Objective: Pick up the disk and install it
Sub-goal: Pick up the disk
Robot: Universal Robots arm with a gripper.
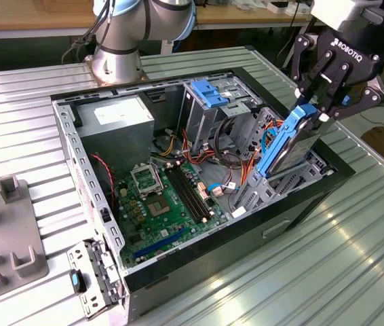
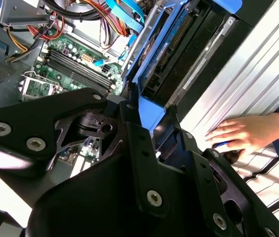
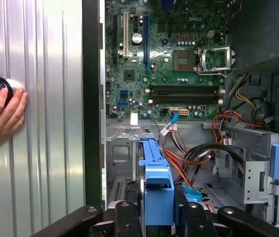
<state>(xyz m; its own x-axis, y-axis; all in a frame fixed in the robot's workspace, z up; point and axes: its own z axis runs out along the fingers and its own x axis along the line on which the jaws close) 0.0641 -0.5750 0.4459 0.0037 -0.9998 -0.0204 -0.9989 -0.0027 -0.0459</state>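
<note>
Near end of disk (image 3: 156,187) hidden between gripper (image 3: 156,219) fingers; hand (image 3: 0,118) cut off by picture edge.

Leans in from the exterior view's right with the end effector (image 1: 317,109) tilted down toward the left. Pinches the upper end of the disk (image 1: 283,146) between two black fingers (image 1: 326,71). Stands on a silver arm base (image 1: 117,47) at the far side.
</note>
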